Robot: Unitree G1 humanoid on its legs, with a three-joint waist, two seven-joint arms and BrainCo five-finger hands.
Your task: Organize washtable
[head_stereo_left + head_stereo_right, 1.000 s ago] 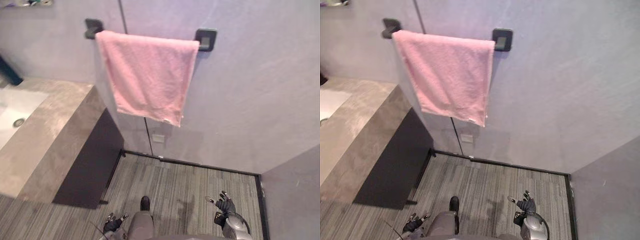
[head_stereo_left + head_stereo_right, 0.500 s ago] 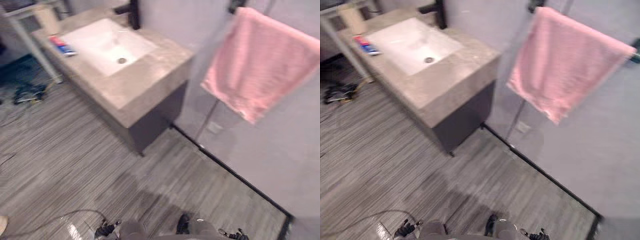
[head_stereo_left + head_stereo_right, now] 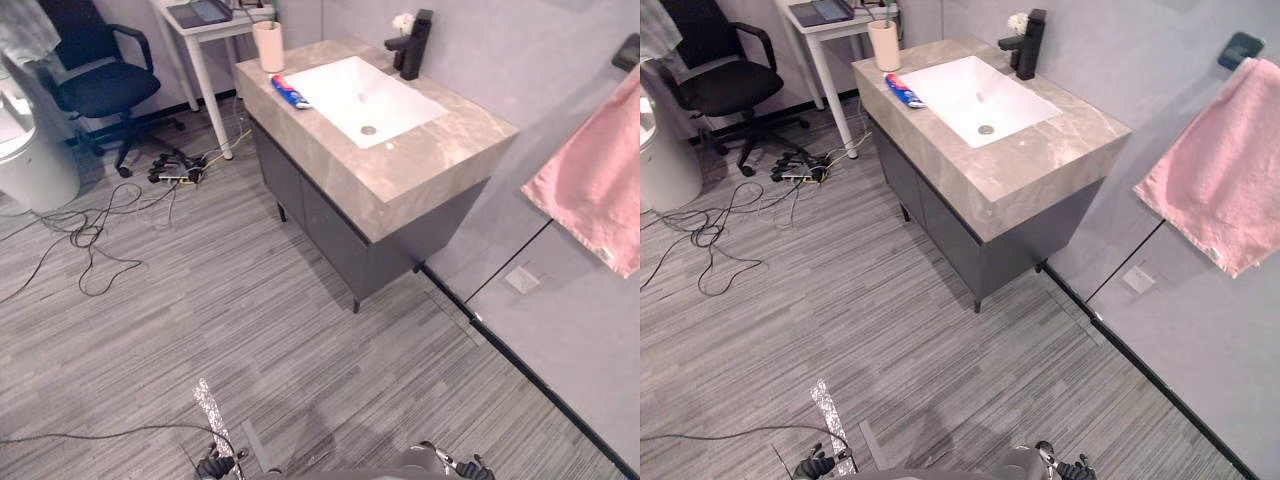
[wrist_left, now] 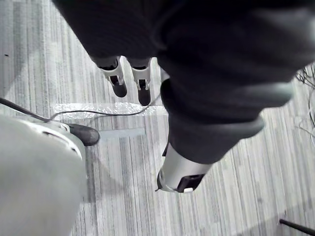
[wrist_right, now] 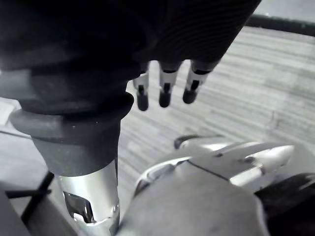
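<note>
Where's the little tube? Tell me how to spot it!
Find the stone washtable with the white basin. On its top, beside the basin and near the beige cup, is the tube. The cup stands plain; the tube lies flat, red, white and blue.

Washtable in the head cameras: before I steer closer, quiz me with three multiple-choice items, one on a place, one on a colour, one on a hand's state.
1. Where does the tube lie?
A. On the countertop, beside the basin and near the cup
B. On the floor
C. Inside the cup

2. What colour is the hanging towel?
A. White
B. Pink
C. Grey

3. How is the right hand?
A. Curled round the cup
B. Pinching the towel
C. Fingers straight, holding nothing

Answers:
1 A: the tube lies flat on the countertop by the basin's edge.
2 B: the cloth on the rail is plainly pink.
3 C: its wrist view shows straight fingers with nothing in them.
</note>
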